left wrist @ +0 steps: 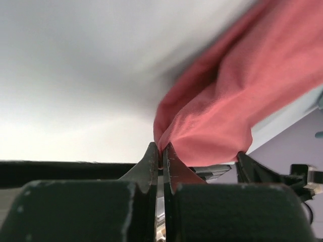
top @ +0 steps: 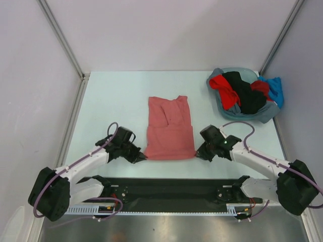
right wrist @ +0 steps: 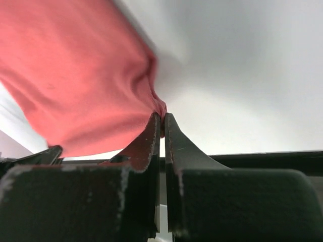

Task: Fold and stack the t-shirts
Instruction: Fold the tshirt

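Observation:
A salmon-red t-shirt lies partly folded as a tall rectangle in the middle of the table. My left gripper is shut on its near left corner, and the cloth bunches up from the closed jaws. My right gripper is shut on its near right corner, where the cloth rises from the closed jaws. Bright red, black and blue t-shirts are heaped in a basin at the back right.
The grey-blue plastic basin stands at the back right, near the right wall post. A blue shirt hangs over its right rim. A black base rail runs along the table's near edge.

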You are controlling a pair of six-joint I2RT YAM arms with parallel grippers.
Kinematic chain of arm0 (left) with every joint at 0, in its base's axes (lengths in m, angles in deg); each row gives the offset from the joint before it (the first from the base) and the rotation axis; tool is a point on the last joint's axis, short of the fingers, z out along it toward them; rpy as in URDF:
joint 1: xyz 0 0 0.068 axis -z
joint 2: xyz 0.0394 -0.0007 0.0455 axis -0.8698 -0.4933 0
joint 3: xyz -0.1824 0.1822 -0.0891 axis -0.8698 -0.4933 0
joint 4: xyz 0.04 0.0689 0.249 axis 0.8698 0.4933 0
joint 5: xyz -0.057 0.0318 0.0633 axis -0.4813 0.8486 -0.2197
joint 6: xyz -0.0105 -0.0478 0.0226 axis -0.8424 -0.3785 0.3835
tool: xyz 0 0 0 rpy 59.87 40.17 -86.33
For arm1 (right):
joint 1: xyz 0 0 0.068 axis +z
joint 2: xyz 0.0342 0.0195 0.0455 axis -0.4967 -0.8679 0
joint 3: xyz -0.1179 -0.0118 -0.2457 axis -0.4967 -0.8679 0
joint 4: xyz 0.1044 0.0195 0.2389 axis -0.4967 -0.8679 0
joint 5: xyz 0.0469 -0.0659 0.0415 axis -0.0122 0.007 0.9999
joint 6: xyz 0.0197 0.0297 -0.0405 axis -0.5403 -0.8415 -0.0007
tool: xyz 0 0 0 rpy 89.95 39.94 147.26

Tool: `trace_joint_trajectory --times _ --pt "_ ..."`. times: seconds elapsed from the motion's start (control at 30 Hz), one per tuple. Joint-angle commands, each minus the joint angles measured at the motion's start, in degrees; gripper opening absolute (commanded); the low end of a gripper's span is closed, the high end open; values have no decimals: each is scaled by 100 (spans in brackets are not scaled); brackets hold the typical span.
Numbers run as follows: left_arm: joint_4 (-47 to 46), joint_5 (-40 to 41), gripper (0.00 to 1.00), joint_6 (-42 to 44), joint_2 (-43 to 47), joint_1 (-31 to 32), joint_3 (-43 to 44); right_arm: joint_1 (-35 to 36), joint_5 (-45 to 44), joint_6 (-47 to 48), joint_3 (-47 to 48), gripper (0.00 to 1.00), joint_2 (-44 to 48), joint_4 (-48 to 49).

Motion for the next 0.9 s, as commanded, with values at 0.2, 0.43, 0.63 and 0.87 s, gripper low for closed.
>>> trace_joint_trajectory --times 0.2,0.43,0.63,0.87 --pt "1149 1043 0 2196 -2300 -501 3486 -1350 -250 2240 2367 0 -1852 266" --pt "1440 683 0 3006 -4141 -1248 5808 -1852 357 3164 4965 0 -4144 260" --pt "1396 244 0 3383 -5257 -1767 7056 -2106 515 3419 6727 0 -5255 -118" --pt "1326 -424 0 3630 -6400 -1864 8488 -2274 629 3331 7634 0 -5933 -260"
